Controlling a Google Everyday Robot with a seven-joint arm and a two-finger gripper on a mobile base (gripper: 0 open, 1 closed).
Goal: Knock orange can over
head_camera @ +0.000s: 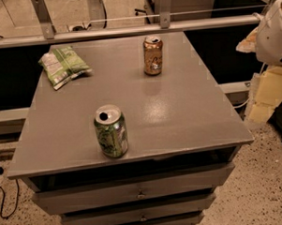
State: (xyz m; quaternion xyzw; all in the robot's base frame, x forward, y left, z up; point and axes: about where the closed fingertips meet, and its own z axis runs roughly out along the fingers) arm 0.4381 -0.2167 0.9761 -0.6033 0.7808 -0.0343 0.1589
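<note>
The orange can (153,55) stands upright near the far edge of the grey table top (178,112), right of centre. It has a copper body, a pale script marking and a silver top with an open pull-tab hole. My gripper is in view. It shows with a white rounded part of my arm (273,33) at the upper right edge, off the table and well to the right of the can.
A green-and-white patterned can (111,131) stands upright near the front edge. A green snack bag (63,65) lies at the far left corner. Drawers (135,192) sit below the top. A metal rail (128,29) runs behind the table. My gripper's yellow fingers are at the right.
</note>
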